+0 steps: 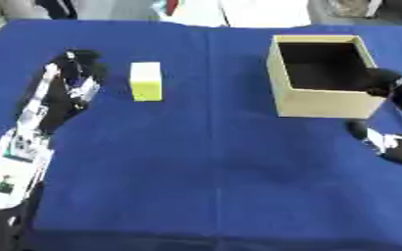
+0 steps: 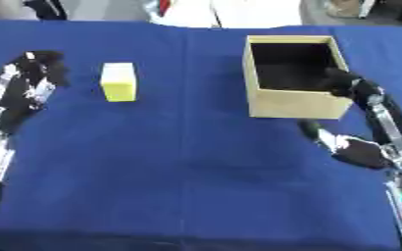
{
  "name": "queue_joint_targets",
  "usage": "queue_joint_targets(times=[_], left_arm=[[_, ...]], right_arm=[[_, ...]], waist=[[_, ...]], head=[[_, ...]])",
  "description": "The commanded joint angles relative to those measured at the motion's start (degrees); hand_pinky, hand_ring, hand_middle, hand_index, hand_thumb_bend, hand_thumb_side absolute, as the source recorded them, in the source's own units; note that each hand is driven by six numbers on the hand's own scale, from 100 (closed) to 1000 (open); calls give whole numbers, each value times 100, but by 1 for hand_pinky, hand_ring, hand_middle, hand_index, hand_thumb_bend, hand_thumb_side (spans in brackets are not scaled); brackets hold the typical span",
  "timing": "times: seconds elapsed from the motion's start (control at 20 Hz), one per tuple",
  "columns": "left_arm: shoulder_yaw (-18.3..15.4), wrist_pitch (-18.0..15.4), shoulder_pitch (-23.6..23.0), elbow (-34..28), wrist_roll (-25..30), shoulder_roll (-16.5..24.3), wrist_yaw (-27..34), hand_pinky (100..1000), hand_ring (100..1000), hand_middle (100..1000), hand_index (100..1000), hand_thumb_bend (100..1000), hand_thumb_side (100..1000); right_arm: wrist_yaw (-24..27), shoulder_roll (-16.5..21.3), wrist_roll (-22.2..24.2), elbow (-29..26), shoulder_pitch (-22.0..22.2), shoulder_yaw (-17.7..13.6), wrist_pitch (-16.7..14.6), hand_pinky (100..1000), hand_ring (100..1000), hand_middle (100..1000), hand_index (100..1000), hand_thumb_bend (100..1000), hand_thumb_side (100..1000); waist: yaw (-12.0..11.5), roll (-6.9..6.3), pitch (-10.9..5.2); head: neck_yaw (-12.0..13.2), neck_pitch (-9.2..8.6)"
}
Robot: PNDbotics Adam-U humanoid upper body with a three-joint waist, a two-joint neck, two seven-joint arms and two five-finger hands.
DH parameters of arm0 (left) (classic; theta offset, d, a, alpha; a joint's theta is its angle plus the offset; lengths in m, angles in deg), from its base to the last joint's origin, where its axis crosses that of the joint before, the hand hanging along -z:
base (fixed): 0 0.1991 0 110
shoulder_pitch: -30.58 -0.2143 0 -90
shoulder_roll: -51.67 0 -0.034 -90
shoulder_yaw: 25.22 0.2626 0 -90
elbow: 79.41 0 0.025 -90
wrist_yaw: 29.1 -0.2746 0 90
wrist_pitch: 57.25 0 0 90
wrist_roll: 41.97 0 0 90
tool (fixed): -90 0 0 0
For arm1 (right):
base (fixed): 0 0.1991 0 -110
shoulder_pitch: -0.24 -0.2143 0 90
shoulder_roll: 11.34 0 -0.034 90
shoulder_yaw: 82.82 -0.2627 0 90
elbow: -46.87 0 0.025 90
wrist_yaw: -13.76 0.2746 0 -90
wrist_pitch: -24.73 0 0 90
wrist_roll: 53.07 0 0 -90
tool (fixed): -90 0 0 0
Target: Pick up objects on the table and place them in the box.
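A yellow-green block [image 1: 146, 81] with a pale top stands on the blue cloth left of centre. My left hand [image 1: 70, 86] lies just left of it, a small gap apart, fingers bent over toward the right and holding nothing. A tan cardboard box [image 1: 324, 103] sits open-topped at the right, and its dark inside shows no contents. My right hand [image 2: 363, 151] is at the box's near right corner. Its fingers [image 2: 348, 82] reach up over the rim, while the thumb [image 2: 312, 130] points at the front wall. It holds nothing.
The blue cloth [image 1: 213, 162] covers the whole table, with a broad bare stretch in the middle and front. Its front edge runs along the bottom of the view. White clothing [image 1: 256, 12] shows beyond the far edge.
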State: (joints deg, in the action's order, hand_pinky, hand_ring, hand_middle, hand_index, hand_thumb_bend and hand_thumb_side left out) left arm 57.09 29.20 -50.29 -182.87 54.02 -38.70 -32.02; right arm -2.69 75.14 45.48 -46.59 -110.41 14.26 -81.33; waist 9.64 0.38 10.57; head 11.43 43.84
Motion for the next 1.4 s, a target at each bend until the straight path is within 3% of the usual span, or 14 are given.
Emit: queue_joint_targets(times=[0.05,0.1,0.35,0.7,0.9,1.1,1.4], left_arm=[[-73,-19,45,-82,16,94,1,836,518,557,751,414,565],[-73,-19,46,-82,16,95,1,836,518,557,751,414,565],[-75,-19,45,-80,17,98,1,836,518,557,751,413,565],[-73,-29,49,-80,20,123,-5,836,518,558,751,416,562],[-40,-95,83,-103,59,354,-37,830,522,562,750,423,551],[88,-327,185,-71,239,1089,-201,811,531,570,747,441,537],[538,-794,680,497,747,2787,-645,762,556,581,743,540,504]], right_arm=[[71,99,55,-45,-51,-32,-8,818,822,727,904,471,491],[80,98,87,-45,-50,-27,-21,806,814,724,903,384,432],[184,99,209,-30,-47,-25,-36,789,803,719,895,271,386],[249,99,282,-31,-45,-27,-16,784,799,716,891,247,318],[253,108,307,-30,-42,-23,-4,784,798,715,891,234,313],[247,146,301,-19,-29,-13,17,782,796,715,890,221,322],[250,197,315,-2,-2,24,25,780,793,712,884,209,359]], waist=[[-3,0,-74],[-5,1,-74],[-5,2,-73],[-11,-4,-81],[-10,-20,-98],[-3,-68,-140],[55,-164,-206]], head=[[8,28],[8,28],[7,28],[7,28],[0,28],[-18,28],[-35,28]])
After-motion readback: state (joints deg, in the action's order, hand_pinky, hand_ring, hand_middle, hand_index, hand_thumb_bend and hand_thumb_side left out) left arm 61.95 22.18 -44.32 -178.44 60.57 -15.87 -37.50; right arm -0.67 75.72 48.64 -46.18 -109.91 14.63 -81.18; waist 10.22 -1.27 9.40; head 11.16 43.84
